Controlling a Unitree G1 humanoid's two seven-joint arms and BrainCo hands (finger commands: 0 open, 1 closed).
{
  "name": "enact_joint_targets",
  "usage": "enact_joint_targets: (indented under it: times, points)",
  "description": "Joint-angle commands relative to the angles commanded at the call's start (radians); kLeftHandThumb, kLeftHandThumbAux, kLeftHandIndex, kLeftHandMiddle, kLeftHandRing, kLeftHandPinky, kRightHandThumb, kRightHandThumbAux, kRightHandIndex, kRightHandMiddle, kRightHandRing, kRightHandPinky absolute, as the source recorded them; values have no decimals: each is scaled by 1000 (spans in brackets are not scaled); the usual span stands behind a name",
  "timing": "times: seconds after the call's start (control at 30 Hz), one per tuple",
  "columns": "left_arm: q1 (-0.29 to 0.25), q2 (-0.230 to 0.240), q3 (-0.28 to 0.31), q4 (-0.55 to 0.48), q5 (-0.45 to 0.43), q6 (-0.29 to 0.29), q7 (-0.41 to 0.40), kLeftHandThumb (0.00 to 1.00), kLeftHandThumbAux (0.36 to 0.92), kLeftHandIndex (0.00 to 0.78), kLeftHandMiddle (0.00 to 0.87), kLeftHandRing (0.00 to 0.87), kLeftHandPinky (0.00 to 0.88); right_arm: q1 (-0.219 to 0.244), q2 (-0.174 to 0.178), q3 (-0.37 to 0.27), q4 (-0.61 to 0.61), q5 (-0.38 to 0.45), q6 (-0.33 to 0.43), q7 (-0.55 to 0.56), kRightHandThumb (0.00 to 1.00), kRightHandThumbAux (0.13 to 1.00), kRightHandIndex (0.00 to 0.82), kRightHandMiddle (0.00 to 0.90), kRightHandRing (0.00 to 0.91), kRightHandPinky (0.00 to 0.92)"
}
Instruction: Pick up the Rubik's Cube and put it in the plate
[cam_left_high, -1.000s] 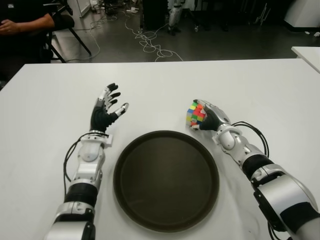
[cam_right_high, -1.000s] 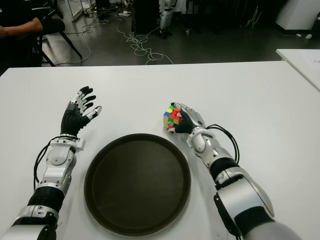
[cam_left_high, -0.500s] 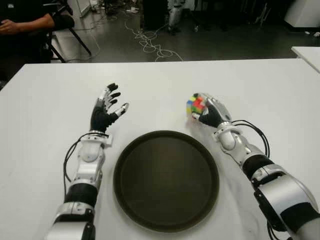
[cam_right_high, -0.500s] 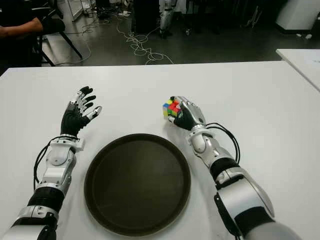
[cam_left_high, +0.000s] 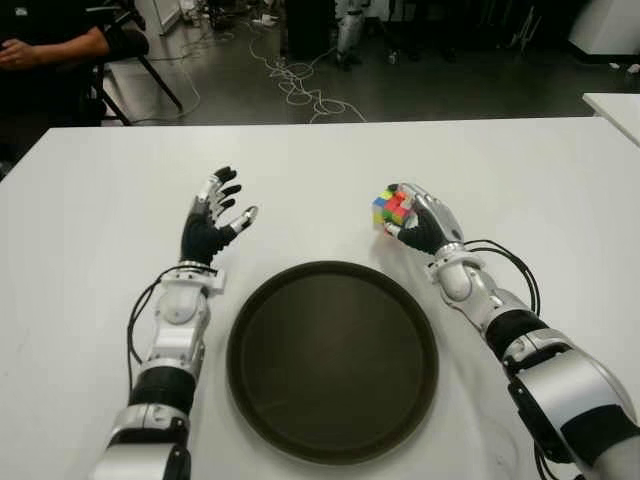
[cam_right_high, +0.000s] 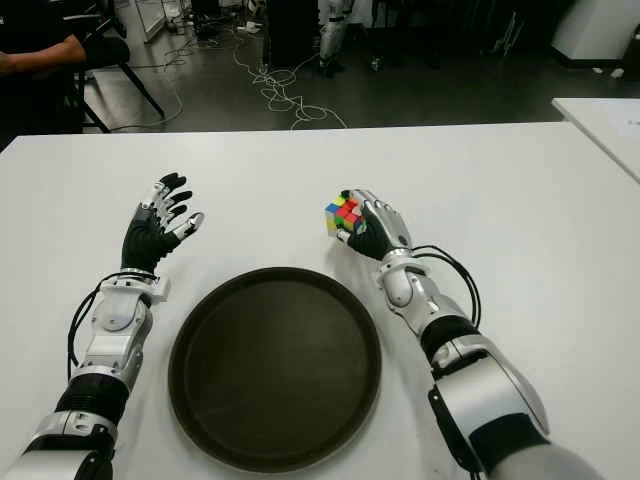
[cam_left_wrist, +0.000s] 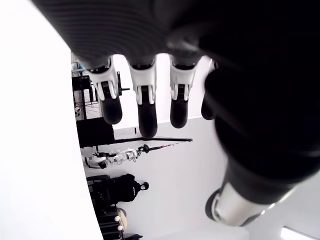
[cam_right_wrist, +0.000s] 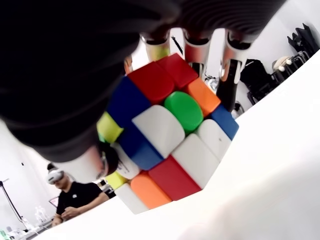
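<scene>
Your right hand (cam_left_high: 425, 222) grips the Rubik's Cube (cam_left_high: 389, 207), just beyond the plate's (cam_left_high: 332, 358) far-right rim. Left hand (cam_left_high: 212, 218) left of plate, fingers spread, empty. White table (cam_left_high: 520, 170) around; cables (cam_left_high: 300, 85) on far floor.

On the white worktop (cam_right_high: 520, 200), the right robot hand (cam_right_high: 375, 231) grips the Rubik's Cube (cam_right_high: 343, 216) just beyond the dark plate's (cam_right_high: 275, 366) far rim, while the left robot hand (cam_right_high: 155, 230), fingers spread, shows left of it.
</scene>
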Motion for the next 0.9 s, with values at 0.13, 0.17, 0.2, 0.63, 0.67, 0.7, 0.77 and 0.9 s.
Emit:
enact_joint_targets:
  times: [0.13, 0.17, 0.2, 0.63, 0.67, 0.7, 0.77, 0.9]
  points:
    - [1, 0, 0, -3, 1, 4, 2, 71, 821, 113, 138, 135, 132, -2, 0, 1, 2, -1, 8, 7, 838, 691, 391, 581, 673, 699]
    - [1, 0, 0, -4, 1, 6, 3, 76, 822, 116, 139, 135, 130, -3, 0, 2, 2, -1, 11, 10, 837, 691, 391, 581, 672, 698]
    - [1, -1, 0, -5, 1, 8, 3, 78, 822, 117, 141, 135, 129, -3, 0, 2, 3, -2, 12, 12, 837, 691, 391, 581, 672, 698]
    - [0, 1, -2, -1, 5, 1, 2, 63, 810, 113, 135, 137, 138, -8, -4, 5, -5, -5, 23, 25, 839, 690, 396, 589, 686, 707]
    - [0, 1, -2, 0, 5, -1, 1, 60, 810, 114, 134, 136, 137, -8, -5, 5, -6, -5, 23, 25, 839, 690, 397, 590, 688, 709]
    - [0, 1, -2, 0, 5, -2, 1, 58, 811, 114, 133, 135, 137, -8, -5, 5, -7, -5, 23, 25, 839, 690, 398, 590, 690, 710]
    - [0, 1, -2, 1, 5, -5, 1, 56, 811, 114, 132, 134, 136, -8, -7, 3, -11, -4, 18, 21, 839, 690, 398, 590, 691, 712]
    - [0, 1, -1, 2, 5, -9, 1, 66, 810, 115, 136, 136, 131, -8, -16, -2, -34, -3, -3, -1, 838, 690, 398, 585, 685, 701]
